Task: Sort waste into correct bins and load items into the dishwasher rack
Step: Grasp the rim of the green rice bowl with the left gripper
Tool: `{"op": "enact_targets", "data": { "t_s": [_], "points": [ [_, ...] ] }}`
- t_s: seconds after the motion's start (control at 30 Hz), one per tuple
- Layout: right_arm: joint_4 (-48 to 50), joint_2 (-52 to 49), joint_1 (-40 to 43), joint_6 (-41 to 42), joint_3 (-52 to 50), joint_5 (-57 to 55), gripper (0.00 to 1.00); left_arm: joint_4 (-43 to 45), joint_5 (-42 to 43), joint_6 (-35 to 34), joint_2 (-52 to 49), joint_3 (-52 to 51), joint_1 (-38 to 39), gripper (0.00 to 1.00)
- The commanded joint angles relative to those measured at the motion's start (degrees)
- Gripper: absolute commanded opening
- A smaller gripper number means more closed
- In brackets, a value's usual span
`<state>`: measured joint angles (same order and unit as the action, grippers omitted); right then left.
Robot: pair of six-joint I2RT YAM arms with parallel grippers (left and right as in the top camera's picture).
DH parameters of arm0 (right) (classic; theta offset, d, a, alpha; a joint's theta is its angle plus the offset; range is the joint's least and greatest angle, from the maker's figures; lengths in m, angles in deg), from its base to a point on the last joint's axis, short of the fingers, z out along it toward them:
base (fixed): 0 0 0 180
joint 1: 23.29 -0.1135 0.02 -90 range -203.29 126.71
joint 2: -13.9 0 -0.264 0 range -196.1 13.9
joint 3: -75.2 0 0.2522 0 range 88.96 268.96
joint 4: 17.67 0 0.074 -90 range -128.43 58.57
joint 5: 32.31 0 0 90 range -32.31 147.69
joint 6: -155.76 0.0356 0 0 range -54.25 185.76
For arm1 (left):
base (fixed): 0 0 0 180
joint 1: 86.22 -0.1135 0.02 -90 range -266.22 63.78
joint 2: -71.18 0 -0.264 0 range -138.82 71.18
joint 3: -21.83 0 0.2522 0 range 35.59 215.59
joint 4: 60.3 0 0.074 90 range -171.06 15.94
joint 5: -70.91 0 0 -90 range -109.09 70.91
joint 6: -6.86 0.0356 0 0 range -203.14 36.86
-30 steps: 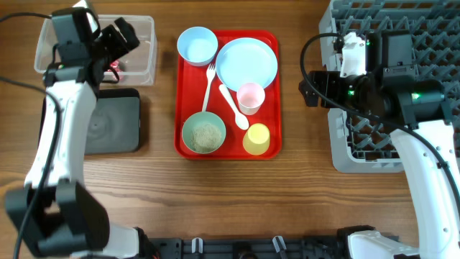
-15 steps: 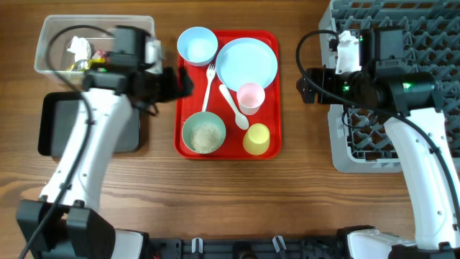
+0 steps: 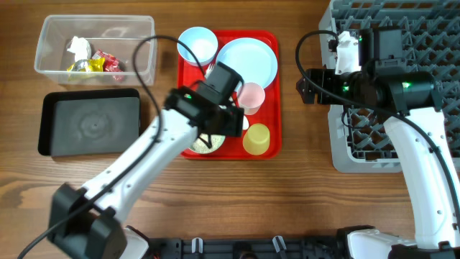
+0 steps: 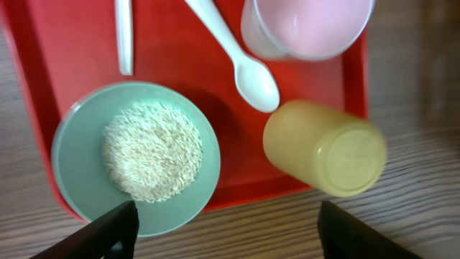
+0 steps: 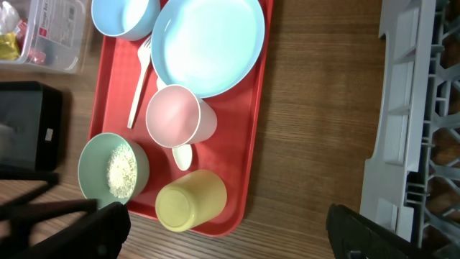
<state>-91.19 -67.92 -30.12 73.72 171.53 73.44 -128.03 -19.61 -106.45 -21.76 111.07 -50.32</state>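
table [image 3: 287,201]: wood, visible grain, matt | serving tray [image 4: 180,50]: red plastic, smooth, slight sheen | spoon [image 4: 248,75]: white plastic, glossy | tub [image 3: 122,32]: clear plastic | rack [image 3: 431,29]: grey plastic, matt | rice [image 4: 151,158]: white, grainy

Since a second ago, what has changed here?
The left arm swung right from the tub to the tray. Its open fingers now hang over the rice bowl, holding nothing. The right arm barely shifted, and the dishes stayed put.
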Motion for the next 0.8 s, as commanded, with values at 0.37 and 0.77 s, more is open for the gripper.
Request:
{"op": "enact_targets", "data": {
  "t_s": [0.37,0.77],
  "points": [
    [-1.36,-0.92,-0.39,1.14,0.94,-0.70,0.92,3.87,-5.60,-1.57,-12.44,-2.03,2.99,0.52],
    [-1.31,-0.92,-0.39,1.16,0.94,-0.72,0.92,7.48,-5.57,-1.55,-17.57,-2.03,2.32,0.23]
  ]
}}
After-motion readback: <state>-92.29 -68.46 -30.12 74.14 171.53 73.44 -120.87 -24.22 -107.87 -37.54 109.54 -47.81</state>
